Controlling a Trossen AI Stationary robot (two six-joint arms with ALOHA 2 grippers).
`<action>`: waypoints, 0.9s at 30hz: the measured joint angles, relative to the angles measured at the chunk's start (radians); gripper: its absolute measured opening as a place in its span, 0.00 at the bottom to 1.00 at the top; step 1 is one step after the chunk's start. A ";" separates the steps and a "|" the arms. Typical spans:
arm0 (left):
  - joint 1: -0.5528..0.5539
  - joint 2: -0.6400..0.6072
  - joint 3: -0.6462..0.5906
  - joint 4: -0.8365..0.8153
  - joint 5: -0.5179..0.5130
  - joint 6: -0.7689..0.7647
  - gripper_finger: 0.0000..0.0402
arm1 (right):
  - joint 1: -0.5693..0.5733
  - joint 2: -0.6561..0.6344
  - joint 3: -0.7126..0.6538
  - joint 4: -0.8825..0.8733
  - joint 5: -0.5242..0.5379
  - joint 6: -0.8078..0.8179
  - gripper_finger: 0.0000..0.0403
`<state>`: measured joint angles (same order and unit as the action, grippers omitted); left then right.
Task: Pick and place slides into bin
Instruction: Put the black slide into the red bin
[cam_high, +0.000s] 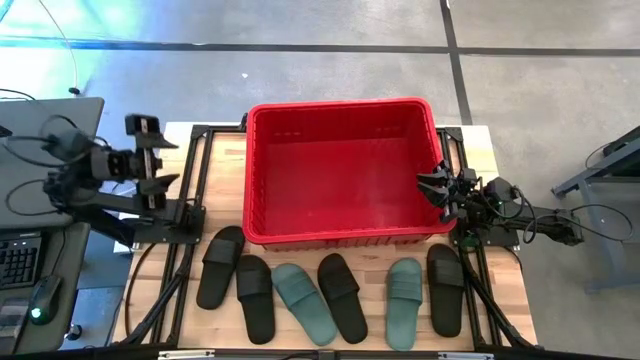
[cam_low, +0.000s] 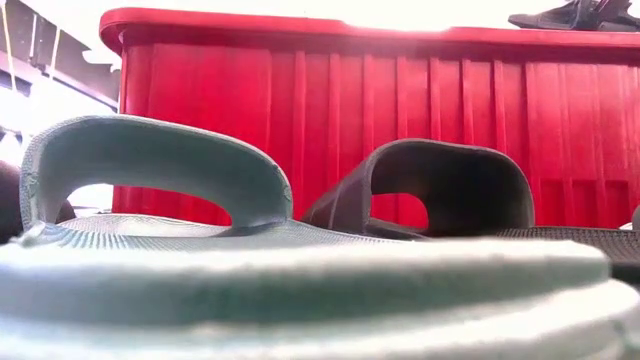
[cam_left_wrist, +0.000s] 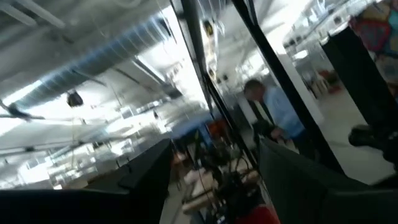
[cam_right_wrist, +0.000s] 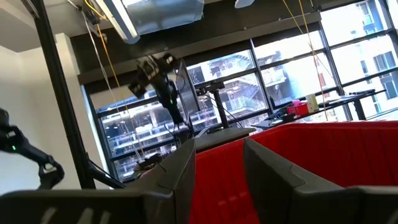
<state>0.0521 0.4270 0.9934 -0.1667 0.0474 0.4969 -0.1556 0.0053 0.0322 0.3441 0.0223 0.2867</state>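
Left gripper, fingers apart and empty, waits beside the red bin's left wall. Six slides lie in a row before the bin, long axes pointing toward it. Right gripper, part-open and empty, hovers at the right rim, nearer the rightmost black slide.

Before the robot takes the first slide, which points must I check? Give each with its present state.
1. Bin empty and ready: ok, nothing lies inside.
2. All six slides on the table: ok, four black and two teal, in a row in front of the bin, e.g. teal slide.
3. Right hand free: ok, fingers apart, holding nothing, over the bin's right rim.
4. Left hand free: ok, open, holding nothing, left of the bin.
5. Slides separate enough to grasp: cannot tell, several lie very close.
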 joint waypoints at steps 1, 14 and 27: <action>0.000 0.041 0.052 -0.022 -0.001 -0.002 0.57 | 0.000 0.000 0.000 -0.001 0.000 0.000 0.30; 0.000 0.365 0.376 -0.046 0.050 -0.074 0.57 | 0.001 0.001 0.063 0.391 -0.212 0.024 0.30; 0.000 0.431 0.382 -0.049 0.050 -0.190 0.57 | 0.001 0.390 0.905 -0.289 -0.506 0.098 0.30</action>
<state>0.0521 0.8578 1.3758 -0.2157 0.0978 0.3073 -0.1551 0.3949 0.9368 0.0547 -0.4833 0.3843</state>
